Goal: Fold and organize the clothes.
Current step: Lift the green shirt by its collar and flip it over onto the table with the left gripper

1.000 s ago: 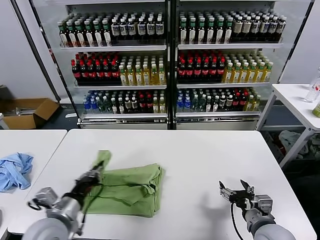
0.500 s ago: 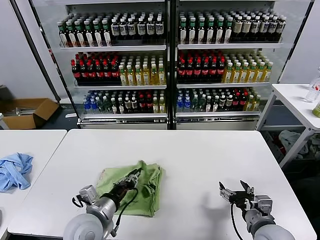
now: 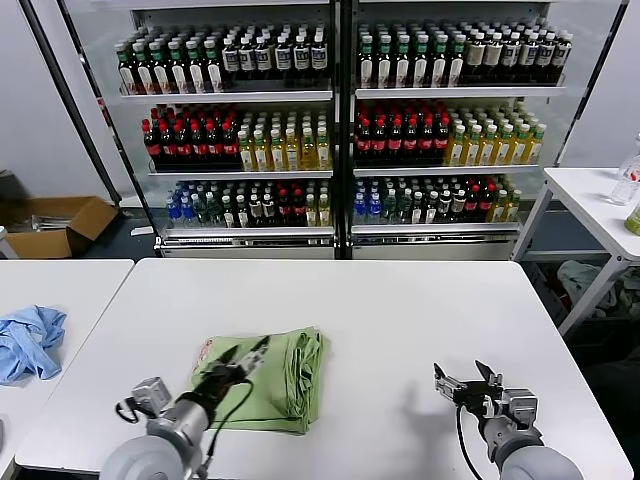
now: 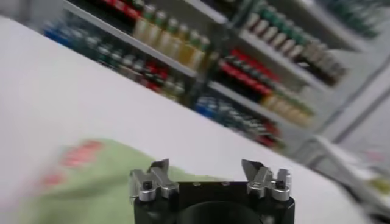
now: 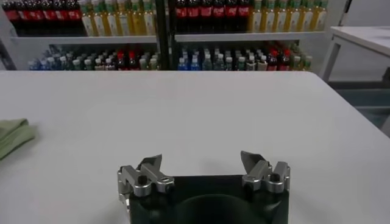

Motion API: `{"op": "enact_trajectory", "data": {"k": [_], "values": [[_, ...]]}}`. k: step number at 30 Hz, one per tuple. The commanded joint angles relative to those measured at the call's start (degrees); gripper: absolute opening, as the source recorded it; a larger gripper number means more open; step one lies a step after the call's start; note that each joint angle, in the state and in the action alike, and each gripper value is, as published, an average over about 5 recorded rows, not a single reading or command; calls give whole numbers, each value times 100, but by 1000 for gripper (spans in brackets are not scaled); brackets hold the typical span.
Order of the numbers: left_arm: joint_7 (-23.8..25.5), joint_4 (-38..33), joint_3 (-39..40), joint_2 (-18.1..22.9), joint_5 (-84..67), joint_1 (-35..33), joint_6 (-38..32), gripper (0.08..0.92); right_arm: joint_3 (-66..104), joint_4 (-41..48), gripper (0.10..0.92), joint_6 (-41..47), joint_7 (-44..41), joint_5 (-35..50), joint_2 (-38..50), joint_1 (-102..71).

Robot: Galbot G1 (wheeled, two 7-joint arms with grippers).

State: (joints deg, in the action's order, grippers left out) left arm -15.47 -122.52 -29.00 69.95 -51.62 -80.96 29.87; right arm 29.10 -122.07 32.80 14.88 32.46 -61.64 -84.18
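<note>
The light green polo shirt [image 3: 272, 382] lies folded into a compact bundle on the white table [image 3: 400, 310], left of the middle, with a bit of red-and-white print at its left edge. My left gripper [image 3: 243, 362] is open and empty just above the shirt's left part. In the left wrist view the shirt [image 4: 79, 182] shows below the open left gripper [image 4: 206, 173]. My right gripper [image 3: 463, 383] is open and empty over bare table at the front right. Its wrist view shows the open right gripper [image 5: 201, 167] and the shirt's edge [image 5: 12, 135] far off.
A light blue garment [image 3: 28, 340] lies on a separate table at the left. A glass-door cooler full of bottles [image 3: 340, 120] stands behind the table. Another white table [image 3: 600, 205] is at the far right. A cardboard box [image 3: 55, 222] sits on the floor.
My left gripper carried a flap of the shirt over to the right, let it go, then drew back to the left and now hovers open. The shirt is more compact. The right arm stayed still.
</note>
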Motion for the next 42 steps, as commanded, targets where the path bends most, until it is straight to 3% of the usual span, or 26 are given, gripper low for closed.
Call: {"op": "enact_trajectory", "data": {"k": [1,18,42], "values": [[32,1069,-808,-405,840,-255,-371,807,-45,-6,822,-14,-54,-53,9,24],[674,1419,-308,-47,654,-12,-604,800,5,-62,823,-84,-147,-126,14,-77],[1005,1725,-1030,327,-2529,109,-558,144,158,-158,822,-82,-116,-104,7,-182]]}}
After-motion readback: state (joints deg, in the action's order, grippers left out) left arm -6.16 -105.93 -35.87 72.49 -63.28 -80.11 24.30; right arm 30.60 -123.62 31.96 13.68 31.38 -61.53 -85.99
